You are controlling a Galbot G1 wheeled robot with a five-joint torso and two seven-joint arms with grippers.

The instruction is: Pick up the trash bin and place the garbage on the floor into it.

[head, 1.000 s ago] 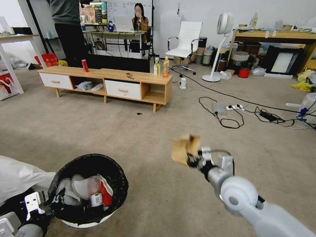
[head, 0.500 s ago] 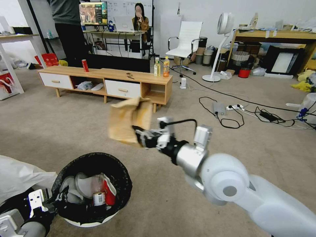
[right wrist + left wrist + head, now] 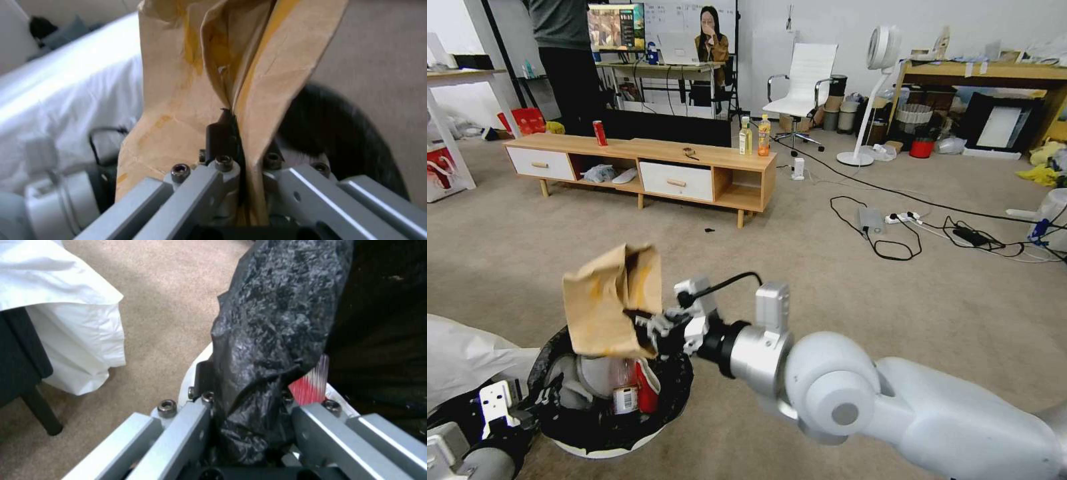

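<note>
Now the right end effector (image 3: pixel 644 327) is pinching one paper bag (image 3: pixel 610 300) over the one trash bin (image 3: pixel 674 393), whose rim the left end effector (image 3: pixel 540 403) is gripping.

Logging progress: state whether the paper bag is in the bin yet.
Not yet. The right gripper holds the paper bag above the trash bin.

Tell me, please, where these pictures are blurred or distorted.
Head view: sharp overall, straight edges bend near the borders; the tan paper bag is slightly blurred. Right wrist view: the trash bin and floor behind the bag are smeared. Left wrist view: a streaky red blur beside the black liner.
</note>
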